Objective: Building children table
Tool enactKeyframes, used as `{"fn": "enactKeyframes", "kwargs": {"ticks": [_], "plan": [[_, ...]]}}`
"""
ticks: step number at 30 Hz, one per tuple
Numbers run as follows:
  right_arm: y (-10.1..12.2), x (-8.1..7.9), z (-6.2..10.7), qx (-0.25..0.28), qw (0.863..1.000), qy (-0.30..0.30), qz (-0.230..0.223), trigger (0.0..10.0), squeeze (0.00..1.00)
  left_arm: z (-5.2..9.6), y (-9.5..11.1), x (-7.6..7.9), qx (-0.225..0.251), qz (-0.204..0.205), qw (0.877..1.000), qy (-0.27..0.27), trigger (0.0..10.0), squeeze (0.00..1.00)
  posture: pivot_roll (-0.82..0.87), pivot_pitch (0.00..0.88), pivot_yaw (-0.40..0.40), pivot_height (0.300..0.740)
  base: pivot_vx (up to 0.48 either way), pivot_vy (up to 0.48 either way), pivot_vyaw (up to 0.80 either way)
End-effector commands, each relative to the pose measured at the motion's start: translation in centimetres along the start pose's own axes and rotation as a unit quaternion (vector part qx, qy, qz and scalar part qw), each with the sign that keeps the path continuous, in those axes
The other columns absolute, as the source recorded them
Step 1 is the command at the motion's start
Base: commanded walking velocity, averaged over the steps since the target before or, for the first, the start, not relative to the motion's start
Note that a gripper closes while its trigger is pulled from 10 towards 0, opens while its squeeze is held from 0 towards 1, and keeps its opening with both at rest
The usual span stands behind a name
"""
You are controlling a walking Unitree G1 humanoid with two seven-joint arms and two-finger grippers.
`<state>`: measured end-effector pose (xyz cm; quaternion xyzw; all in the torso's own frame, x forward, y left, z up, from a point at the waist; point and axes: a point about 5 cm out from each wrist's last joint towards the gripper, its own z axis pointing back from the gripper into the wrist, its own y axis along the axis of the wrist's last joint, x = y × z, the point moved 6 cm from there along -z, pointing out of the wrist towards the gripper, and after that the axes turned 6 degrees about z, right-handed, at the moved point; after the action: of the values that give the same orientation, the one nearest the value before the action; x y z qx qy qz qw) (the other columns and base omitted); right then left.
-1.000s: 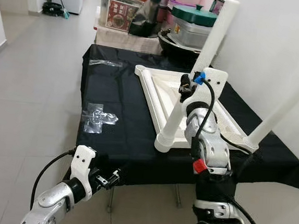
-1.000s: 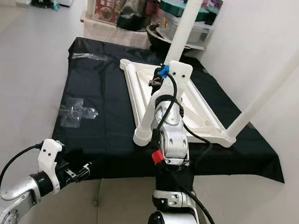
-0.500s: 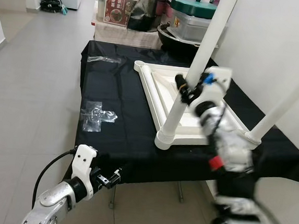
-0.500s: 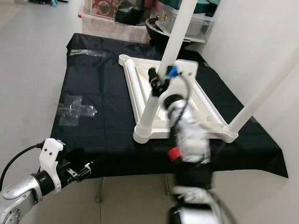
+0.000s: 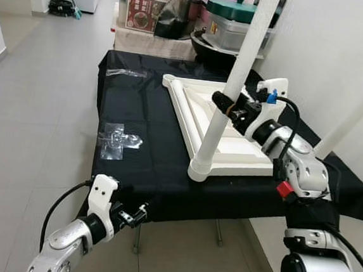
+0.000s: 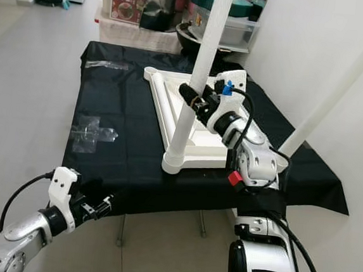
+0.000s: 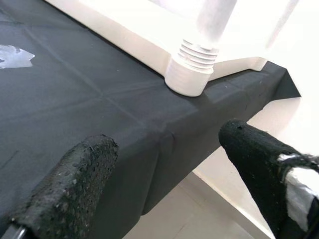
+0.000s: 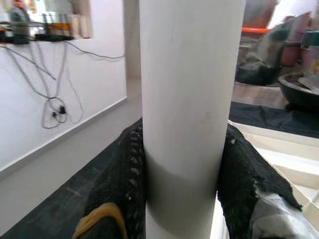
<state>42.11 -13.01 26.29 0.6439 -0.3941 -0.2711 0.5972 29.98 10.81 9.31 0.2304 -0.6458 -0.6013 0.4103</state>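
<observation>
The right gripper point(image 5: 224, 105) is closed around the near white leg point(image 5: 231, 93), with one black finger point(image 8: 124, 184) pressed on each side of the tube, about halfway up its height. This leg stands upright, a little tilted, in the near corner socket point(image 7: 191, 74) of the white tabletop point(image 5: 196, 109), which lies upside down on the table with a black cloth point(image 5: 134, 170). A second white leg point(image 6: 335, 92) rises from the corner on the right side, near the wall, and leans outward.

The left gripper point(image 5: 138, 212) is low, in front of the table's near edge and just above the level of the cloth. Its two black fingers point(image 7: 75, 179) are spread wide apart and hold nothing; between them the wrist view shows the cloth edge and the threaded base of the near leg.

On the cloth, to the left of the tabletop, lie a cross of clear tape and, farther back, another clear plastic piece point(image 5: 126, 74). Behind the table are a green-lidded container point(image 5: 233, 23) and other boxes.
</observation>
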Motion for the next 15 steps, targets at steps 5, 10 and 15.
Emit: {"fn": "enactKeyframes", "kwargs": {"ticks": [5, 10, 15], "plan": [[-3.2, 3.9, 0.4, -0.051, 0.974, -0.219, -0.015, 0.0, 0.0, -0.3, -0.5, 0.3, -0.005, 0.006, 1.0, -0.011, 10.0, 0.0, -0.03, 0.0, -0.114, 0.74, 0.0, 0.0, 0.0], [-5.6, 3.9, 1.7, -0.077, 0.936, -0.341, -0.034, 0.0, 0.0, -0.2, -0.6, 0.4, -0.009, 0.005, 1.0, -0.015, 10.0, 0.0, -0.03, 0.0, -0.103, 0.74, 0.0, 0.0, 0.0], [-6.4, 1.2, 2.0, -0.083, 0.921, -0.379, -0.038, 0.0, 0.0, -0.3, -0.5, 0.2, -0.011, 0.003, 1.0, -0.017, 10.0, 0.0, -0.03, 0.0, -0.105, 0.74, 0.0, 0.0, 0.0]]}}
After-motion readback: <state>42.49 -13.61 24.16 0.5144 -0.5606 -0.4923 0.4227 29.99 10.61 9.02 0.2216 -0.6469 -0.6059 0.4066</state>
